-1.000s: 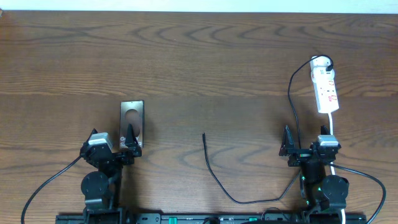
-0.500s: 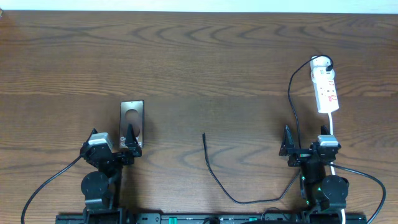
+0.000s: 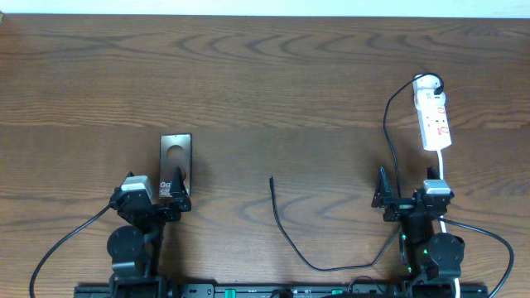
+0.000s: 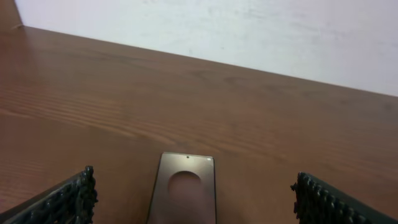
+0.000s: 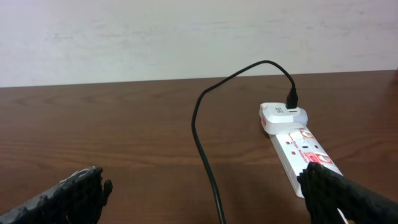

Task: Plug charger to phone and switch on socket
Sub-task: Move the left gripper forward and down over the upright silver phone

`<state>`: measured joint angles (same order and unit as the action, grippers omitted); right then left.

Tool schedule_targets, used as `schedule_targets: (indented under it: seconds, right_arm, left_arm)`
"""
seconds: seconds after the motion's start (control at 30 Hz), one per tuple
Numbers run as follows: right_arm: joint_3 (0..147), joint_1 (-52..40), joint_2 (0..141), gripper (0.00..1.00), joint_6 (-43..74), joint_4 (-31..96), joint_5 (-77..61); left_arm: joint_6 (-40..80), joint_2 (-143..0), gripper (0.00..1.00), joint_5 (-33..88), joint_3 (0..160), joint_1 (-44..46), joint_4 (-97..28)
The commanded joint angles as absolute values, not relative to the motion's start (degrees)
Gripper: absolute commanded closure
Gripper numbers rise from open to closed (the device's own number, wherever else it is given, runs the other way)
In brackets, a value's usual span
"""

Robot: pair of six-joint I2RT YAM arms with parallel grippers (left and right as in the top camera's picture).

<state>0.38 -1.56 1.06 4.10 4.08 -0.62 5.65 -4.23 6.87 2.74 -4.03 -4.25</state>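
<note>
The phone (image 3: pixel 175 153) lies flat on the table at the left, its round circle mark facing up. My left gripper (image 3: pixel 175 189) sits at its near end, open and empty. In the left wrist view the phone (image 4: pixel 184 186) lies between and just ahead of the spread fingers (image 4: pixel 193 190). The charger cable (image 3: pixel 286 236) has its free plug tip (image 3: pixel 272 180) at mid-table, and its other end is plugged into the socket (image 3: pixel 434 116) at the right. My right gripper (image 3: pixel 383 192) is open and empty, near the cable (image 5: pixel 202 143) and the socket (image 5: pixel 297 146).
The socket's white cord (image 3: pixel 443 170) runs down past my right arm. Thicker black robot cables trail from both wrists outward toward the table's near edge. A pale wall stands behind the far edge.
My left gripper has shifted slightly to the right, closer over the phone's near end. The right arm, cable and socket have not moved.
</note>
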Motion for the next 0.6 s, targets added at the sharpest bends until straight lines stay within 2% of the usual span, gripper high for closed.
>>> schedule_targets:
  seconds: [0.0, 0.33, 0.57]
  right_arm:
    - [0.32, -1.17, 1.13, 0.01, 3.57, 4.32, -0.54]
    - [0.32, -1.17, 1.13, 0.01, 3.57, 4.32, -0.54]
    - [0.32, -1.17, 1.13, 0.01, 3.57, 4.32, -0.54]
  left_arm:
    - [2.55, -8.49, 0.02, 8.36, 8.43, -4.16, -6.04]
    - [1.96, -31.86, 0.02, 8.38, 26.02, -4.16, -10.39]
    - [1.93, -51.40, 0.02, 8.36, 44.51, -4.16, -24.77]
